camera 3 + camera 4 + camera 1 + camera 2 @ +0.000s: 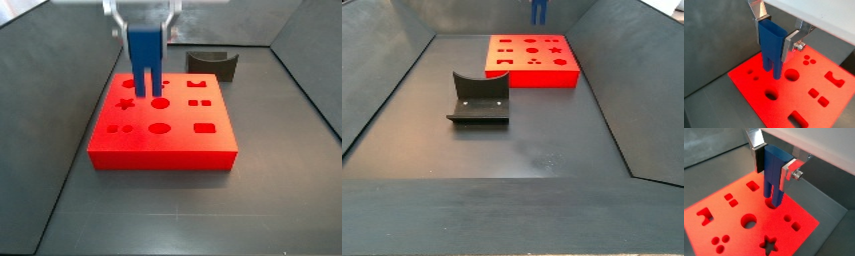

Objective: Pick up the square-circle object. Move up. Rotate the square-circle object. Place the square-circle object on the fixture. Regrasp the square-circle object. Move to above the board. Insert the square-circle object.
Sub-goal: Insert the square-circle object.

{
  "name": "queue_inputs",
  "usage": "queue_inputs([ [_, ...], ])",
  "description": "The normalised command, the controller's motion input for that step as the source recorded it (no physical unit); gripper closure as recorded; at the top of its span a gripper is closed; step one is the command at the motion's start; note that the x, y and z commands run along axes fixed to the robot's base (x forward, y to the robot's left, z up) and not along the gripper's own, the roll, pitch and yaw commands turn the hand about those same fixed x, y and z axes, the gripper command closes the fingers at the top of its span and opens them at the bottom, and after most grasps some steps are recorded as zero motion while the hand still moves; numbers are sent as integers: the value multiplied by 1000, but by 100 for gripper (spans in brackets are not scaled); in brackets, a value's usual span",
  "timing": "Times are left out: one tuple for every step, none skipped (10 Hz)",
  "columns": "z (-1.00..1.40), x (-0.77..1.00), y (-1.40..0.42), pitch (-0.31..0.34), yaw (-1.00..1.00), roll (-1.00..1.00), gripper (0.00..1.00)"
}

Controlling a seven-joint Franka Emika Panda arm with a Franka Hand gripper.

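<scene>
Gripper (775,34) sits over the board (757,100), fingers (760,27) pinching the square-circle object (771,45) by its upper part. Object hangs upright, prongs down, tips well above the board's top near a round cut-out (771,204); contact looks unlikely. In a side view the blue piece (144,62) is over the board's (163,150) far half. Fixture (478,99) stands empty on the floor, a short way from the board (569,75); (211,64) behind it in the opposite view.
</scene>
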Motion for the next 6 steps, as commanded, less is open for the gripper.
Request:
queue_inputs([
  [-360,-237,-46,-107,126,-26,100],
  [-231,-363,-114,-137,131,6,100],
  [-200,-389,-146,-133,83,37,100],
  [-206,-406,-137,-136,77,43,100],
  [-237,-400,-114,-183,123,21,100],
  [-269,-294,-51,-194,180,0,100],
])
